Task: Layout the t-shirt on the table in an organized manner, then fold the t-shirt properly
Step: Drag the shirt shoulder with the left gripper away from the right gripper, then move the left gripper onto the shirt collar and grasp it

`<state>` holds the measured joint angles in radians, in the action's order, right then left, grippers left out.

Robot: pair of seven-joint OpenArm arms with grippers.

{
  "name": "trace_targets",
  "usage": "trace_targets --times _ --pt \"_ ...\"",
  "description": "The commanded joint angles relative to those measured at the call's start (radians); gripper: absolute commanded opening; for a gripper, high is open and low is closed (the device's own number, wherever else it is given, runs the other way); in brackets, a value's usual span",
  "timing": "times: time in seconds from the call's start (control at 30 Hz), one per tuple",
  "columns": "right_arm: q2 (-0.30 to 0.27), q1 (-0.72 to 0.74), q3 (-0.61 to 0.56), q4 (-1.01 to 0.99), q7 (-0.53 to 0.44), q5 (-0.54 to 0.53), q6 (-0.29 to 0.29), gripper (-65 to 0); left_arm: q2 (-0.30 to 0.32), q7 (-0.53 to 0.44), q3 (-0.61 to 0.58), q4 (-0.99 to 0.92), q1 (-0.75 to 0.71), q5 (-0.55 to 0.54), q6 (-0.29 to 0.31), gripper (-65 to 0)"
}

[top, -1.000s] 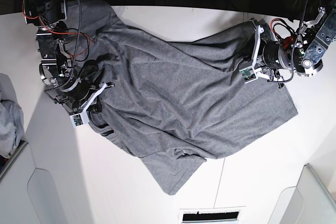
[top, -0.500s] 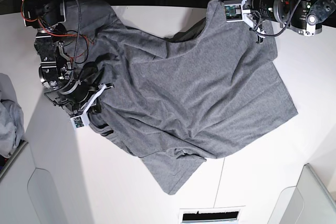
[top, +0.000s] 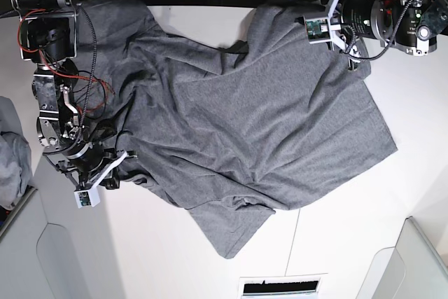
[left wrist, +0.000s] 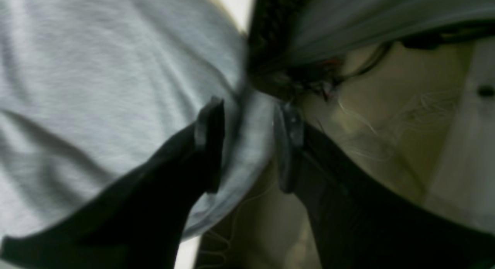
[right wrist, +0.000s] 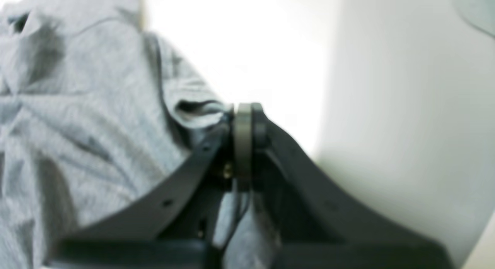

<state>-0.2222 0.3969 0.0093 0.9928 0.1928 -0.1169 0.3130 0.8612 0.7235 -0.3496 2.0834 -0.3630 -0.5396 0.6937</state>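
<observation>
The charcoal-grey t-shirt lies spread and wrinkled across the white table, one corner reaching past the far edge. In the left wrist view my left gripper is open, and a loose edge of the t-shirt hangs in the gap between its fingers. That arm hovers over the shirt's far right corner. My right gripper is shut on a fold of the t-shirt. Its arm is at the shirt's left edge.
A lighter bluish-grey garment heap sits at the left border. White bins stand at the near left and near right. A dark slot lies at the table's front edge, with a thin seam line running toward it.
The left gripper carried the shirt's right part up to the far right corner, then opened. The right gripper moved toward the near left, drawing the shirt's left edge with it.
</observation>
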Motion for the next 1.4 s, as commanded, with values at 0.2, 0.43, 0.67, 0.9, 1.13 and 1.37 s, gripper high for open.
trace_targets --times 0.2,0.43,0.67,0.9,1.13,1.37 --pt "0.066 0.028 0.003 -0.003 -0.016 -0.018 0.062 -65.0 -0.082 -0.182 0.166 -0.212 0.114 0.066 -0.163 -40.9" --pt "0.109 0.027 0.002 -0.009 -0.016 0.061 0.058 -65.0 -0.243 -0.183 0.167 -0.733 0.387 0.065 -0.166 -40.9" --pt "0.093 0.026 0.002 -0.158 -0.026 0.095 0.093 -65.0 -0.27 -0.181 0.166 -1.085 0.528 0.106 -0.18 -41.0" --pt "-0.019 0.023 0.002 -0.168 -0.035 0.028 0.095 -65.0 -0.301 -0.165 0.166 -1.237 0.734 0.164 -0.309 -41.2" --pt "-0.041 -0.02 0.002 -0.151 -0.022 -0.011 0.096 -65.0 -0.352 -0.142 0.156 -1.284 0.855 0.163 -0.308 -41.2" --pt "-0.04 -0.06 0.025 -0.006 -0.024 -0.121 0.095 -65.0 -0.359 -0.108 0.087 -1.267 0.895 0.146 -0.307 -41.1"
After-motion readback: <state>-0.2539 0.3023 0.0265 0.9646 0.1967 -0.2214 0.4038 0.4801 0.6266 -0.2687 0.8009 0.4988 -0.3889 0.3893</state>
